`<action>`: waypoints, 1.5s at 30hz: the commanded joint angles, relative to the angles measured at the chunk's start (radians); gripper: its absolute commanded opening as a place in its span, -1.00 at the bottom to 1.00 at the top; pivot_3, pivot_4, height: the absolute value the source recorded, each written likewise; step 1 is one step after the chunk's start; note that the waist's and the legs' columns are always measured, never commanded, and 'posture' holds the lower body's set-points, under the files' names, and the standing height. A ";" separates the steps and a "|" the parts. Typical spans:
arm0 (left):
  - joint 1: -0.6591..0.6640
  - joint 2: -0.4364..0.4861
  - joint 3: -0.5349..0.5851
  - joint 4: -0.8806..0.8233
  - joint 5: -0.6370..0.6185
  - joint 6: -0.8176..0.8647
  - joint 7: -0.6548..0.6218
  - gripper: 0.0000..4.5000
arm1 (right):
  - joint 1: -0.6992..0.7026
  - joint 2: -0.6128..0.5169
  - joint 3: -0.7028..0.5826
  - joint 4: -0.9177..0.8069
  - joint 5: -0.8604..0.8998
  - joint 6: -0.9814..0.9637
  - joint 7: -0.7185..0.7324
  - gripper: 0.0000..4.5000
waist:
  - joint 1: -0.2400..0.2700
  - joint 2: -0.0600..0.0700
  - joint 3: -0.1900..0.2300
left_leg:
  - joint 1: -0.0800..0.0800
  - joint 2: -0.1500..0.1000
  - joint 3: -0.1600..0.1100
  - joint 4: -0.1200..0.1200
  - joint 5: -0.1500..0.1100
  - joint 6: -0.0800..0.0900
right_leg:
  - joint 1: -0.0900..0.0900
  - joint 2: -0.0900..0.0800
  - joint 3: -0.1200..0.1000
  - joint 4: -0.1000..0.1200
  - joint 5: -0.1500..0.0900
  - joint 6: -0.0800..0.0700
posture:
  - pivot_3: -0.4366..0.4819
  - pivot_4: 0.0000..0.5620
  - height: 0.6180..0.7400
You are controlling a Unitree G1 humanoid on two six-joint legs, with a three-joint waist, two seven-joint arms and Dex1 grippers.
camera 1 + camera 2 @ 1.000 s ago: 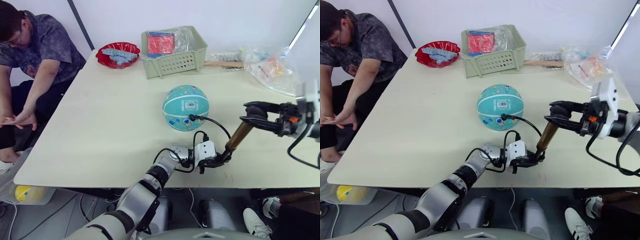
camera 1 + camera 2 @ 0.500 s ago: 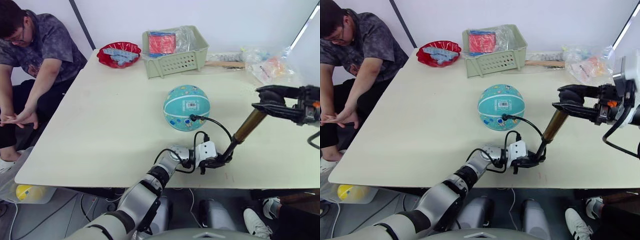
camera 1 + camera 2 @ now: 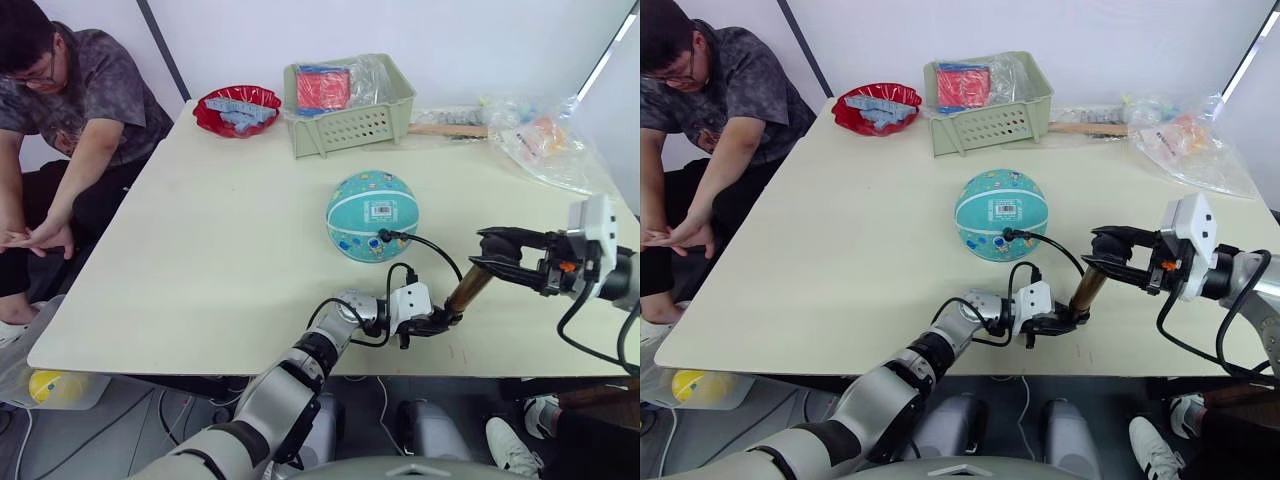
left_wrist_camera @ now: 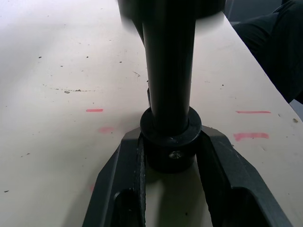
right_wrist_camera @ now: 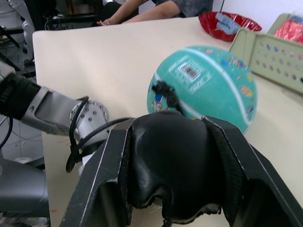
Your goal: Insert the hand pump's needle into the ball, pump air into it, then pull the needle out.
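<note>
The teal ball (image 3: 372, 214) rests mid-table with its barcode label facing me. A black fitting (image 3: 381, 236) sits against the ball's front; the needle itself is hidden. A thin black hose arcs from it down to the hand pump (image 3: 467, 288), which leans up to the right near the front edge. My left gripper (image 3: 442, 321) is shut on the pump's black bottom cap (image 4: 170, 147). My right gripper (image 3: 490, 250) is shut on the black handle (image 5: 170, 161) at the top. The gold barrel shows short between the two grippers.
A green basket (image 3: 350, 110) and a red bowl (image 3: 236, 108) stand at the table's far edge, with plastic bags (image 3: 545, 140) at the far right. A person (image 3: 70, 110) sits beside the table's left side. The front table edge lies just below the pump.
The right gripper raised the handle up and to the right, then pushed it back down, so the pump now stands shorter. Left gripper, ball and hose stayed put.
</note>
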 commanded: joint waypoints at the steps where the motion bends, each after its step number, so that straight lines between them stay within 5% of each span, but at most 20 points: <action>1: 0.029 0.012 -0.030 0.052 0.050 0.028 -0.003 -0.52 | 0.050 0.041 0.072 0.047 -0.084 -0.041 -0.003 -0.27 | 0.000 -0.001 -0.001 | 0.000 0.000 0.000 0.000 0.000 0.000 | 0.000 0.000 0.000 0.000 0.000 0.000 | -0.05 -0.47 0.96; 10: 0.029 0.007 -0.027 0.052 0.049 0.031 -0.001 -0.52 | 0.112 0.104 0.117 0.084 -0.170 -0.140 -0.014 -0.27 | -0.001 -0.002 -0.002 | 0.002 0.000 0.000 0.000 0.000 0.000 | 0.002 0.000 0.000 0.000 0.000 0.000 | -0.05 -0.47 0.96; 19: 0.029 0.015 -0.027 0.051 0.051 0.030 -0.006 -0.52 | 0.066 0.035 -0.060 0.016 -0.029 -0.054 -0.013 -0.27 | 0.001 -0.002 -0.002 | 0.001 0.000 -0.001 0.000 0.000 0.000 | 0.002 0.000 -0.001 0.000 0.000 0.000 | -0.05 -0.47 0.96; 30: 0.029 0.018 -0.029 0.048 0.054 0.029 -0.017 -0.52 | -0.143 -0.109 -0.240 -0.027 0.219 0.150 -0.040 -0.27 | 0.000 0.002 0.002 | -0.002 0.000 0.000 0.000 0.000 0.000 | -0.001 0.000 0.000 0.000 0.000 0.000 | -0.05 -0.47 0.96; 45: 0.033 0.020 -0.027 0.049 0.054 0.030 -0.015 -0.52 | -0.248 -0.171 -0.260 -0.017 0.263 0.231 -0.034 -0.27 | -0.001 0.003 0.003 | -0.002 0.000 0.000 0.000 0.000 0.000 | -0.002 -0.001 0.000 0.000 0.000 0.000 | -0.05 -0.47 0.96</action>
